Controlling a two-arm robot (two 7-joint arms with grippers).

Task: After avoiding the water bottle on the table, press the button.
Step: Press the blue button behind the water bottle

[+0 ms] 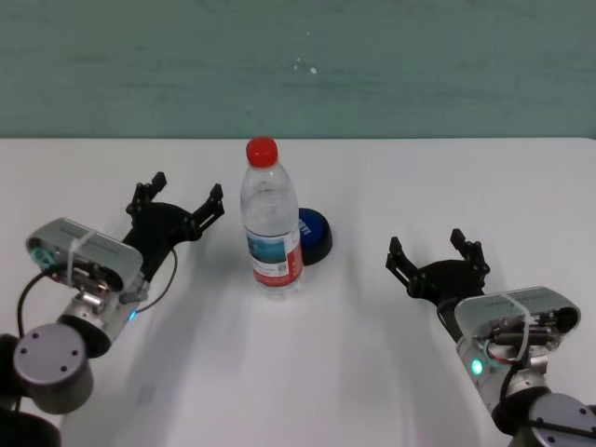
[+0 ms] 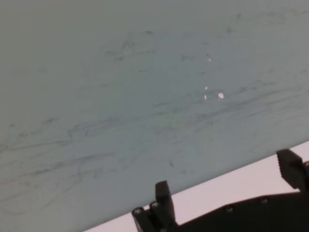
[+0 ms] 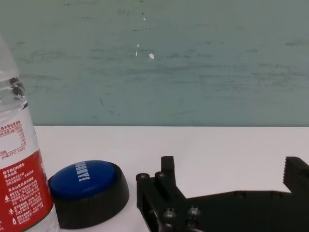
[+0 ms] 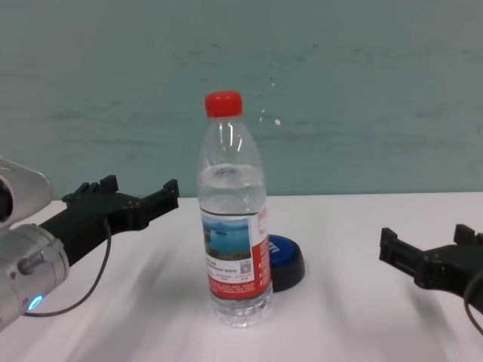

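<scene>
The water bottle [image 1: 271,228] stands upright mid-table, clear with a red cap and a red, white and blue label; it also shows in the chest view [image 4: 233,219] and the right wrist view [image 3: 19,183]. Right behind it and slightly to its right sits the button [image 1: 314,235] [image 4: 285,262] [image 3: 87,189], blue dome on a black base, partly hidden by the bottle. My left gripper [image 1: 179,194] [image 4: 137,190] hovers open to the left of the bottle. My right gripper [image 1: 427,244] [image 3: 231,169] is open on the right, apart from the button.
The white table [image 1: 372,372] stretches wide around the bottle. A teal wall [image 1: 298,65] rises behind the far edge. The left wrist view shows mostly that wall [image 2: 145,96] and a strip of table edge.
</scene>
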